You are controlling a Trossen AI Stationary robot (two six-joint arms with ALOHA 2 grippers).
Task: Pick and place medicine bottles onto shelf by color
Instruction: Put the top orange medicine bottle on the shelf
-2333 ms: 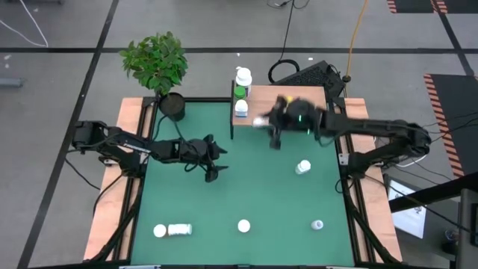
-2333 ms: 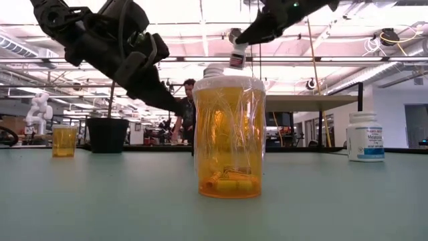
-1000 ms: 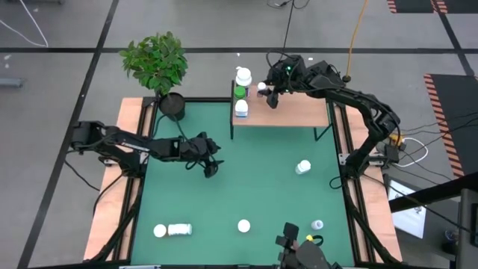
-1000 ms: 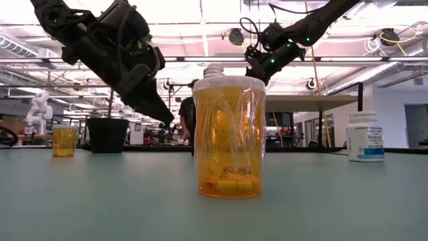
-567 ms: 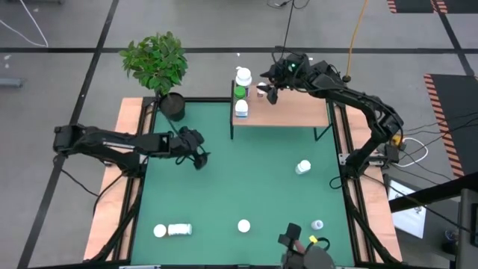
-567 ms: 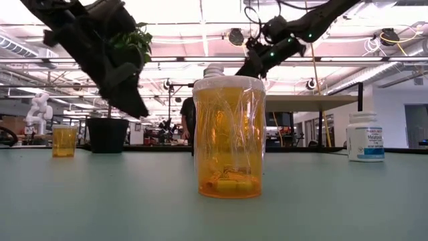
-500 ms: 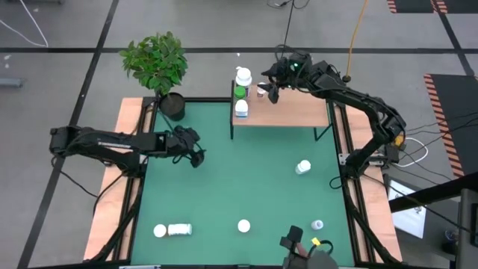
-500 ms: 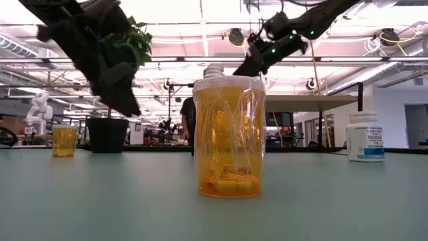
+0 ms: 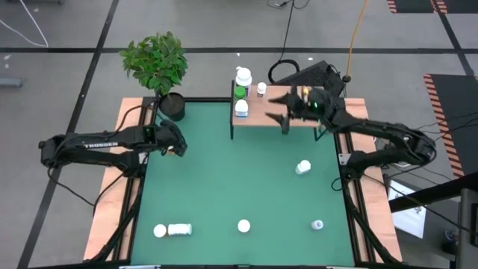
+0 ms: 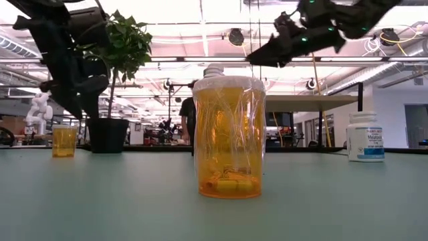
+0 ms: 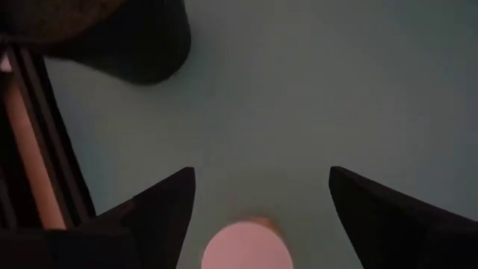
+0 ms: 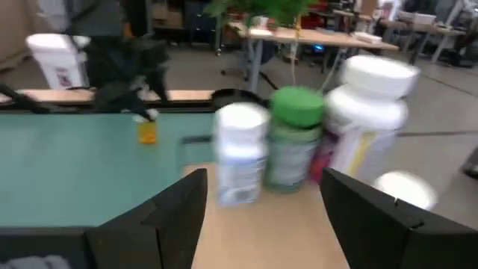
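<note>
- Since a moment ago the right pincer [image 9: 286, 109] has backed off the far left corner of the shelf [image 9: 299, 112] to sit over its middle, and the little bottle [image 9: 261, 89] it carried up there now stands on the shelf by itself.
- Right pincer's fingers are spread wide, nothing in them.
- Left pincer [image 9: 178, 146] has pulled back to the left edge of the green table [image 9: 246, 179], near the plant pot [image 9: 172, 105]. Its fingers are apart too, holding nothing, with a pale round cap [image 11: 244, 245] showing below them in the left wrist view.
- Far left end of the shelf has a row: big white bottle [image 9: 243, 77], green-capped one [image 9: 240, 93], white one [image 9: 241, 107].
- Other bottles are scattered on the table: one right of centre [image 9: 302, 167], one near middle [image 9: 244, 226], one near right [image 9: 318, 224], two near left [image 9: 172, 230].
</note>
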